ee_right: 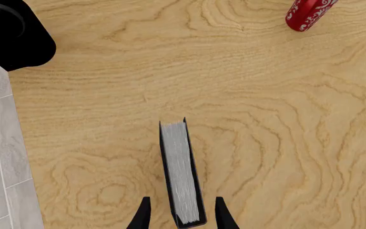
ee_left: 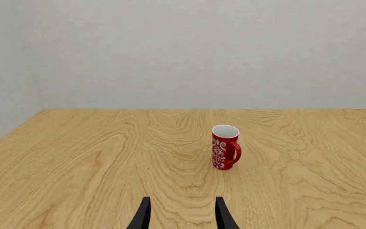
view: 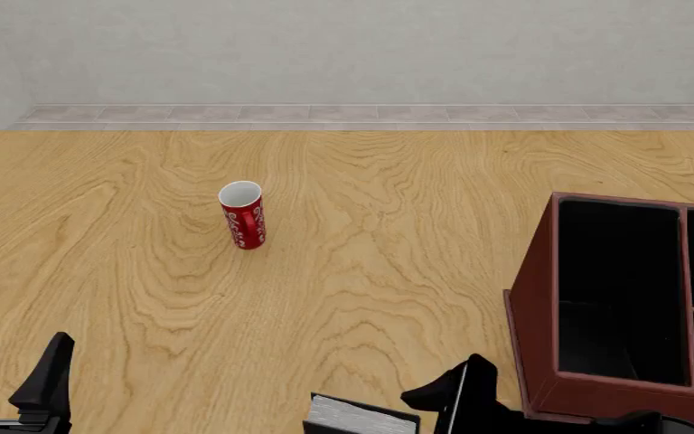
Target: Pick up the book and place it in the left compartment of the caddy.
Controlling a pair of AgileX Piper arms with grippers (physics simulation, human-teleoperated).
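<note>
My right gripper (ee_right: 179,212) is straddling the book (ee_right: 181,176) — jaws apart, contact seemingly not made; my left gripper (ee_left: 179,212) is hanging open facing the cup (ee_left: 225,147).

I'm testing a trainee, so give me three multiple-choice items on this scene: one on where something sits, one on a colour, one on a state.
1. Where does the book sit?
A. inside the caddy
B. on the table between the right end effector's fingers
C. beside the cup

2. What colour is the outside of the cup?
A. red with white pattern
B. plain blue
C. green

3. What does the left compartment of the caddy hold?
A. the book
B. the cup
C. nothing visible

Answers: 1 B, the right wrist view shows the right end effector straddling it. 2 A, both views show it. 3 C, only black lining shows.
</note>
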